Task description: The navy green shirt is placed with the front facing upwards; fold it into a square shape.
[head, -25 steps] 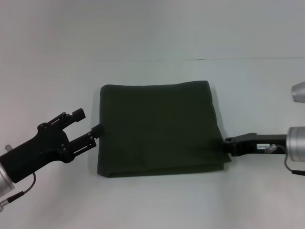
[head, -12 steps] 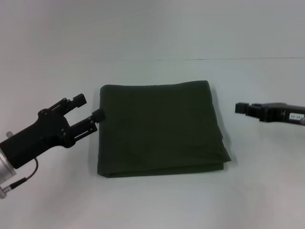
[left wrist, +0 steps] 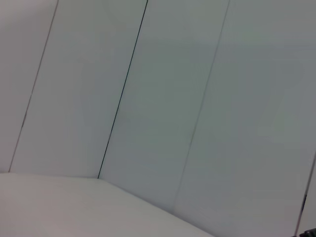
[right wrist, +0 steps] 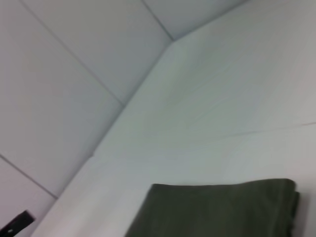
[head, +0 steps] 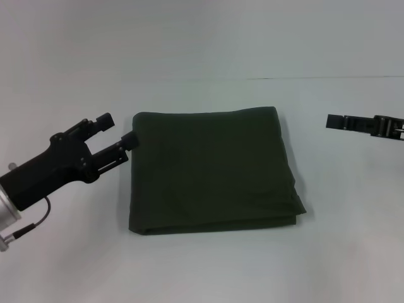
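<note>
The navy green shirt (head: 211,167) lies folded into a rough square in the middle of the white table, plain side up, with no lettering showing. One folded corner of the shirt (right wrist: 217,210) fills the bottom of the right wrist view. My left gripper (head: 117,129) is open beside the shirt's upper left corner, one fingertip (head: 129,139) right at the cloth's edge and nothing between the fingers. My right gripper (head: 334,121) hovers to the right of the shirt, apart from it and seen edge-on.
The white table (head: 202,265) spreads out on all sides of the shirt and meets a pale panelled wall (head: 202,38) at the back. The left wrist view holds only wall panels (left wrist: 163,98) and a strip of table.
My right gripper has left the shirt's lower right edge and moved up and away to the right. My left gripper has shifted slightly up along the shirt's left edge. The shirt stays put.
</note>
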`<state>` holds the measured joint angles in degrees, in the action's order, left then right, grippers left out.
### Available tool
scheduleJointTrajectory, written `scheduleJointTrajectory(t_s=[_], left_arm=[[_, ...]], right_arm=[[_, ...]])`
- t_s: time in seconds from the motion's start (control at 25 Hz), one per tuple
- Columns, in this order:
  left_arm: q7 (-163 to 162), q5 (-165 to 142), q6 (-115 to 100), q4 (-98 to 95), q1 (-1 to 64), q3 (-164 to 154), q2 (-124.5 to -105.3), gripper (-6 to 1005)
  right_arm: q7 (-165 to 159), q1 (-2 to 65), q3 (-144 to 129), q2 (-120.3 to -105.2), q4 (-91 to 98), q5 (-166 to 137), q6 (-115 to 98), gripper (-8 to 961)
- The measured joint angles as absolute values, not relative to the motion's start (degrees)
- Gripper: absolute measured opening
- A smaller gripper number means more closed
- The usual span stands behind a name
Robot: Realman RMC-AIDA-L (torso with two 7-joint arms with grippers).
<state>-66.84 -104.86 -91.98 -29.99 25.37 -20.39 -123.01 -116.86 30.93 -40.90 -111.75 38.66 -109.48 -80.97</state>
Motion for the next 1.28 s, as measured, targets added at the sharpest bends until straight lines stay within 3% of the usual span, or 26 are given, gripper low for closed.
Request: scheduleJointTrajectory(t_s=[0.2, 0.32, 0.52, 0.72, 1.28], left_arm=[[-70.0, -104.9, -98.7, -32.0, 25.5, -20.7, -121.91, 797], [-72.3, -105.3, -105.0, -35.2, 24.9, -21.0, -121.74, 799], [-74.9, -108.6, -111.1, -40.6, 24.0, -22.4, -121.72, 801], [-77.6, -112.7, -111.0, -43.5, 23.6, -25.5, -121.84, 795], [-81.0, -119.5, -108.5, -44.3, 24.0, -28.6, -122.05, 794]], right_arm=[[-106.8, 30.5, -37.0, -113.36, 38.5, -108.1, -88.8, 416], [-97.4, 29.4, -36.2, -115.05, 38.2, -106.4, -94.7, 664], [-86.3, 28.0, -37.4, -117.63, 38.6, -108.1, -99.6, 866], [-84.2, 27.6, -38.5, -118.38, 38.7, -111.2, -102.2, 899], [-83.8, 27.5, -39.0, -117.85, 38.9, -117.6, -101.1, 899]])
